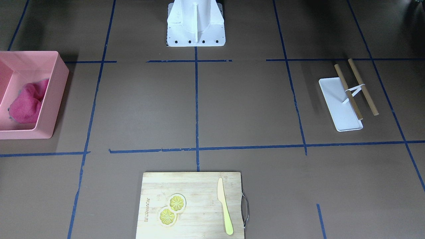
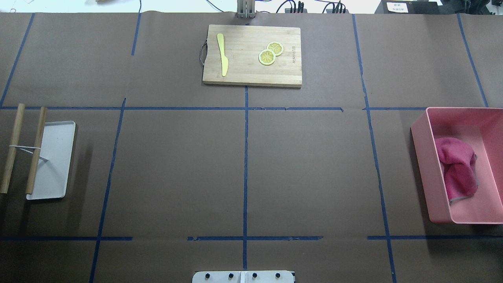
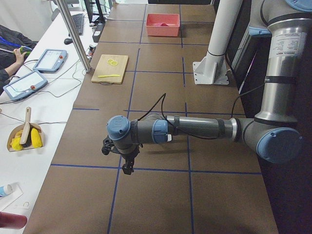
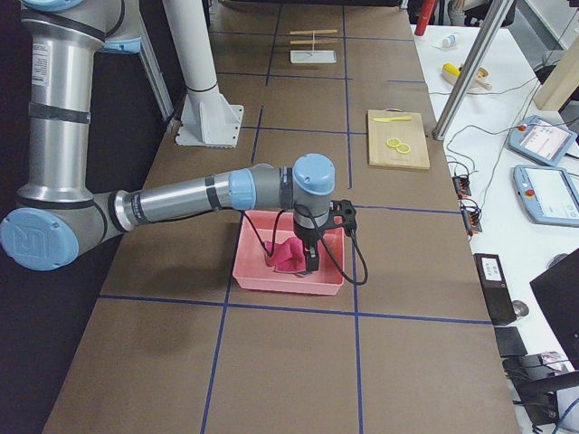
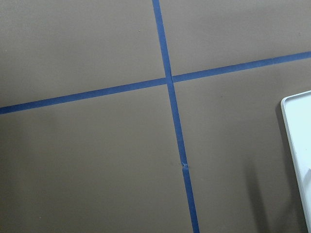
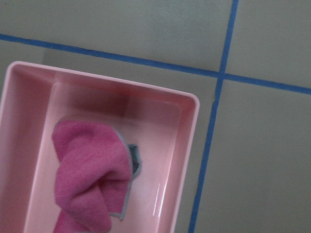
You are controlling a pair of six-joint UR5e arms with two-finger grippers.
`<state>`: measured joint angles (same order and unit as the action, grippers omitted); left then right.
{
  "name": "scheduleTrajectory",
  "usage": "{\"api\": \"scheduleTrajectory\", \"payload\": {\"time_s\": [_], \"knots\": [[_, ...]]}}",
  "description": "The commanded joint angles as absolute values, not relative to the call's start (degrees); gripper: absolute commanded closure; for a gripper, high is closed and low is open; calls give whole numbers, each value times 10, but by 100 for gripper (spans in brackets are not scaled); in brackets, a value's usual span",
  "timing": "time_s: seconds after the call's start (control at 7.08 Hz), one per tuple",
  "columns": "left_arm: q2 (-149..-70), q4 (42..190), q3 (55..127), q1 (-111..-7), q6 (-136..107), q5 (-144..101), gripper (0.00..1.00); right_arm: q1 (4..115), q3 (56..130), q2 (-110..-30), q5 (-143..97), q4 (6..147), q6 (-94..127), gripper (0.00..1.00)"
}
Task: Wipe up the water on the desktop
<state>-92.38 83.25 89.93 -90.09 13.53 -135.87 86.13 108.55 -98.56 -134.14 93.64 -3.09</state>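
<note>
The desktop (image 2: 177, 165) is a matte brown surface with a grid of blue tape lines, and I see no wet patch on it. A pink cloth (image 2: 458, 167) lies crumpled in a pink bin (image 2: 422, 157) on the robot's right side; it also shows in the right wrist view (image 6: 90, 179). My right gripper (image 4: 312, 262) hangs over the bin, just above the cloth; I cannot tell whether it is open or shut. My left gripper (image 3: 122, 158) hangs above bare desktop near the white tray (image 5: 299, 136); I cannot tell its state either.
A bamboo cutting board (image 2: 243, 70) with a yellow knife (image 2: 223, 55) and two lemon slices (image 2: 267, 57) lies at the far middle. A white tray (image 2: 55, 157) with two wooden sticks (image 2: 13, 147) lies at the left. The robot base (image 1: 196, 23) stands at the near middle.
</note>
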Motion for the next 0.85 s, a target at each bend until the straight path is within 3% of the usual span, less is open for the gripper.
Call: {"api": "scheduleTrajectory", "payload": {"time_s": [0.0,0.71], "knots": [[-928,833,889,-901,135,-1359,0,878,992,-993,-1362,836,-30,0],[-926,830,871,-908,131,-1358,0,903,991,-981,-1382,839,62,0]]}}
